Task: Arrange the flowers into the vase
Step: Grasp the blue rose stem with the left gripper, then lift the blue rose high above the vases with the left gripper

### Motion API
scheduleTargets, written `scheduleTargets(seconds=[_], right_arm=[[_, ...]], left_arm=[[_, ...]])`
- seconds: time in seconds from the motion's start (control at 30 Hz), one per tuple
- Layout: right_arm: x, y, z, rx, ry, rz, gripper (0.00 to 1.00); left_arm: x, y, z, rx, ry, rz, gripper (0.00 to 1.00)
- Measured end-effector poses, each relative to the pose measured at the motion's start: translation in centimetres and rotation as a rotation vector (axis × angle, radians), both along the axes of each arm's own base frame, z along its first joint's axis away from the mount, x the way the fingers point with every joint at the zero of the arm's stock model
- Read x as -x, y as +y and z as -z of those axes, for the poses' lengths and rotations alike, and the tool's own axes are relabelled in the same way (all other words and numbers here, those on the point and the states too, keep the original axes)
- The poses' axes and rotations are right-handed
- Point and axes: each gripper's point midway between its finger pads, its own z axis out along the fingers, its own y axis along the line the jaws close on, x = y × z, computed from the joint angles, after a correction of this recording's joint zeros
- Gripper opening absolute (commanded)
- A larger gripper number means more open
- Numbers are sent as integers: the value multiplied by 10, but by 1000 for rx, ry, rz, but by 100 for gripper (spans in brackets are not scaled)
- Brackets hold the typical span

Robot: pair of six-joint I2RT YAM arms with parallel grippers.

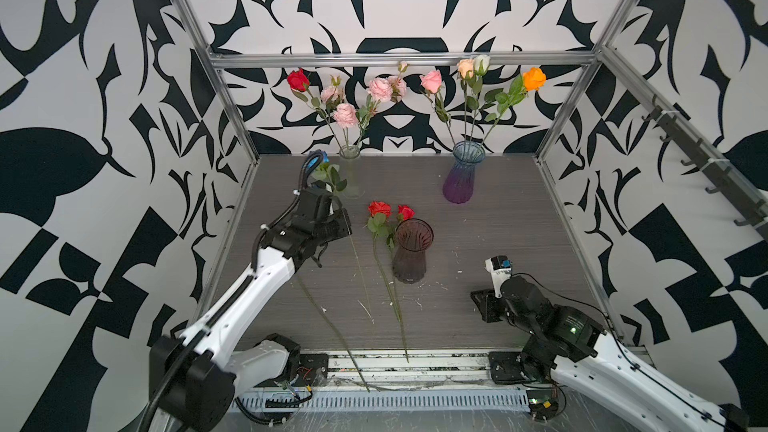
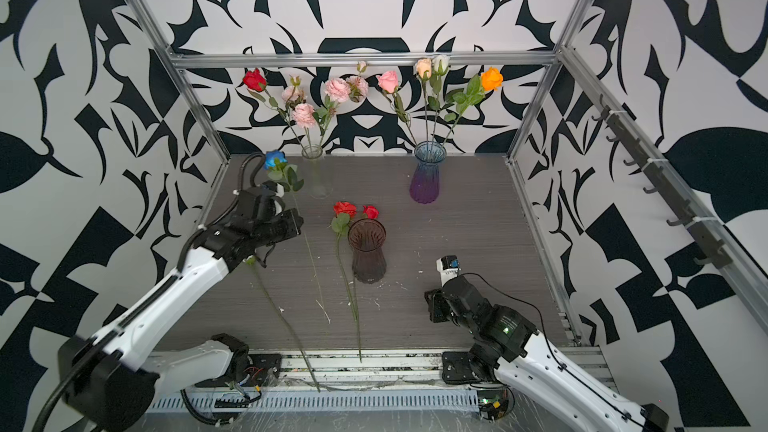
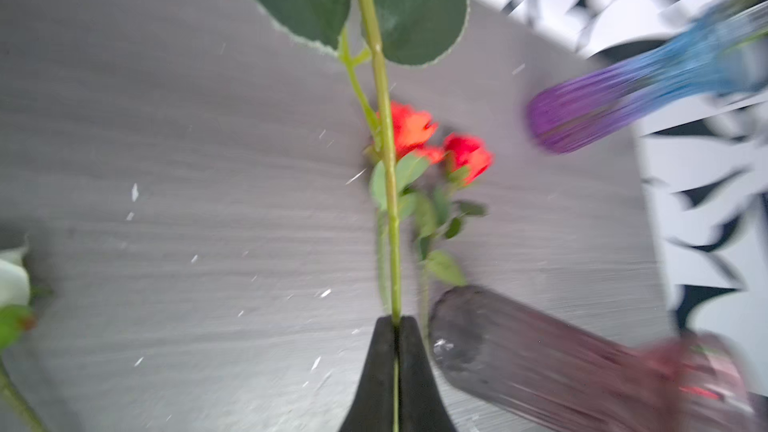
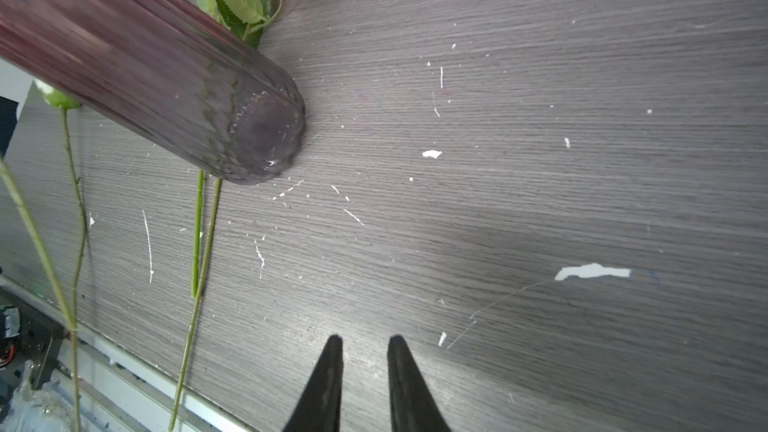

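Your left pincer (image 3: 397, 326) is clamped tight on the green stem of the blue rose (image 2: 275, 158). The stem rises out of the jaws, with leaves and bloom above them, clear of the surface (image 1: 498, 243). Just beyond that pincer's tips two red roses (image 1: 379, 208) lie flat on the surface. The dark smoky-purple vase (image 1: 411, 251) stands upright right beside them, on their far side from the pincer (its rim blurs in the wrist view). A white rose (image 3: 12, 276) lies on the surface beneath the left arm, behind the pincer.

Your right pincer (image 4: 365, 340) hovers low over bare surface with a gap between its jaws, gripping nothing. The dark vase is ahead of it and off to one side, not touching.

Behind the left pincer's raised bloom stands a clear glass vase (image 1: 351, 172) holding a red rose and pink ruffled flowers. The blue-to-purple vase (image 1: 462, 176), with pink, peach, white and orange roses, stands well apart from both pincers.
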Motion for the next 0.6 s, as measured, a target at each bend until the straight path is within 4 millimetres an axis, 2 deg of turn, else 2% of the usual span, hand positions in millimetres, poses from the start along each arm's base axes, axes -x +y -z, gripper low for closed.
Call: scheduleTargets(seconds=[0.23,0.3,0.6], right_arm=[[0,1,4,15,16,-2,23],[-1,1,5,17,18,-3,24],[-1,2,4,15,15,-4,23]], left_arm=[[17,-7,-92,244,-323,53,1],[17,-11,-111,289,-378,66,6],[3,-24,-211,423,-619,111,7]])
